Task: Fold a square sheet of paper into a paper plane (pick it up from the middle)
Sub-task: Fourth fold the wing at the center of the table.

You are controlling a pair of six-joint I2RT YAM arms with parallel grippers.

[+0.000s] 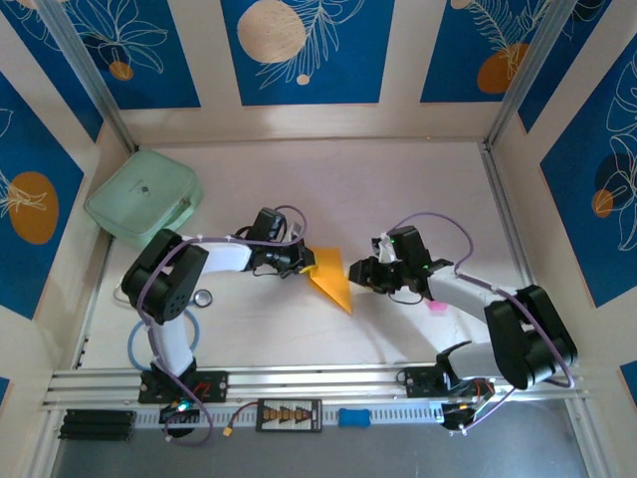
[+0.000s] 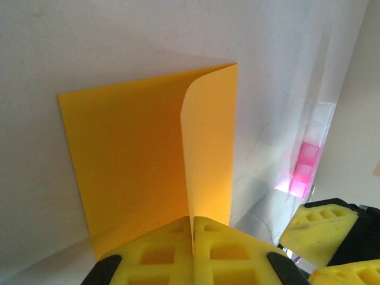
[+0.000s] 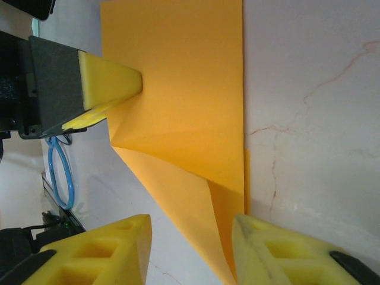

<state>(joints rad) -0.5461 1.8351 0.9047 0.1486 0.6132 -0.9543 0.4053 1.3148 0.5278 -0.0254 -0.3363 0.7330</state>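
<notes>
Pinching the folded orange sheet [image 1: 331, 279] by its left edge: left gripper [image 1: 302, 261], pads closed tight on it. Sheet sits mid table [image 1: 299, 179], long axis far-to-near, tip toward the arm bases. Right gripper [image 1: 358, 274] jaws apart, sheet corner between them, unclamped.

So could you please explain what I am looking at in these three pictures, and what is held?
This is a robot: a left arm and a right arm bolted at the near edge of a pale table, each ending in a two-finger gripper. One picture looks down from above; the other two come from cameras on the wrists. The left gripper is shut on a thin orange-yellow sheet of paper, partly folded. The right gripper stands open, its fingers either side of the paper's corner. A mint-green rounded case lies far left; a small pink object lies by the right arm.
</notes>
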